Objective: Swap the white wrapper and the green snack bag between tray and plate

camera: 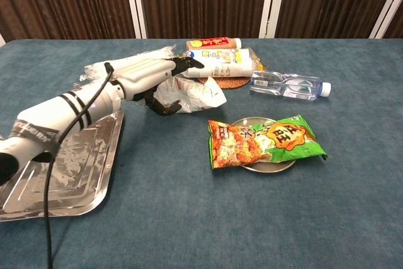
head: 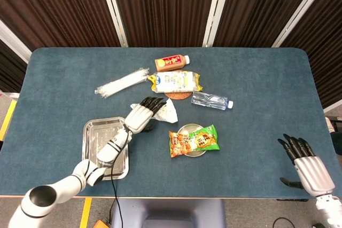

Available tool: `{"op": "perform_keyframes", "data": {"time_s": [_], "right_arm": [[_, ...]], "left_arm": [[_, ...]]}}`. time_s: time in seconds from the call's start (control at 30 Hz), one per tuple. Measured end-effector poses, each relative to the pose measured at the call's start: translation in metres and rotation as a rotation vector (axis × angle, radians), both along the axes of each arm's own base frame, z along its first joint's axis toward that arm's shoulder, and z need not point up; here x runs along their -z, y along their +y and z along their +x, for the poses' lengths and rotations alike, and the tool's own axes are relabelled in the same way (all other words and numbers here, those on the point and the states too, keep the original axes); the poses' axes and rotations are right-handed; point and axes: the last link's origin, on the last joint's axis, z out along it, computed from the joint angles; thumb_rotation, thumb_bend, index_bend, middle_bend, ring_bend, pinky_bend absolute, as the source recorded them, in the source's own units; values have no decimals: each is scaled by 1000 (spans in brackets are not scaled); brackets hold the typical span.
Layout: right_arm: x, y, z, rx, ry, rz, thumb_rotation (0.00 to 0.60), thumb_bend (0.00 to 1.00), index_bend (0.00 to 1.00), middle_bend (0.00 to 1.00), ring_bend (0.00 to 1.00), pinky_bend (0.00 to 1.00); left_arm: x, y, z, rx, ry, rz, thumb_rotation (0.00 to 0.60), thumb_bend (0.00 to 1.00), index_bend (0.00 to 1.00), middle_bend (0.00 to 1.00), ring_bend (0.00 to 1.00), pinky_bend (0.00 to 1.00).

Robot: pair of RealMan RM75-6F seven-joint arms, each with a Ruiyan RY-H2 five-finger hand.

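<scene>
The white wrapper (head: 169,111) (camera: 196,94) lies crumpled on the blue table between the steel tray (head: 107,156) (camera: 56,168) and the round plate (head: 188,128) (camera: 271,167). My left hand (head: 143,114) (camera: 154,75) reaches over the wrapper's left side with its fingers stretched out straight and holds nothing. The green and orange snack bag (head: 194,141) (camera: 264,140) lies flat across the plate. The tray has nothing in it. My right hand (head: 302,161) hovers open over the table's front right corner, seen only in the head view.
Behind the wrapper are a white and yellow package (head: 175,81) (camera: 214,62) on a brown coaster (head: 178,96), an orange bottle (head: 171,62) (camera: 213,43), a water bottle on its side (head: 212,100) (camera: 288,85) and a clear plastic packet (head: 122,83).
</scene>
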Motion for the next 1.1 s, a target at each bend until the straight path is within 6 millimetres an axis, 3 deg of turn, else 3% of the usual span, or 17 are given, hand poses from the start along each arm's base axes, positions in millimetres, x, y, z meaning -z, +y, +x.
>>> {"op": "perform_keyframes", "data": {"time_s": [0.2, 0.43, 0.53, 0.63, 0.73, 0.93, 1.1], "right_arm": [[11, 6, 11, -64, -28, 11, 600, 152, 0, 0, 0, 0], [47, -13, 38, -178, -64, 43, 600, 179, 6, 18, 0, 1], [68, -31, 52, -203, -48, 85, 600, 204, 35, 43, 0, 30], [94, -54, 69, -220, -11, 129, 600, 226, 98, 91, 0, 80], [122, -76, 87, -220, 8, 159, 600, 260, 157, 137, 0, 90], [164, -112, 122, -201, 5, 177, 600, 281, 233, 194, 3, 124], [183, -131, 135, -185, 21, 183, 600, 294, 310, 253, 53, 181]], "left_arm": [[-41, -56, -24, -3, 8, -23, 600, 413, 0, 0, 0, 64], [-130, -152, -103, -130, 62, 161, 600, 412, 0, 0, 0, 34], [-151, -195, -140, -224, 71, 263, 600, 413, 0, 0, 0, 28], [-168, -224, -168, -268, 122, 348, 600, 413, 0, 0, 0, 27], [-179, -234, -182, -264, 150, 386, 600, 413, 0, 0, 0, 27], [-190, -234, -188, -276, 132, 392, 600, 413, 0, 0, 0, 27], [-195, -231, -191, -292, 123, 398, 600, 413, 0, 0, 0, 27]]}}
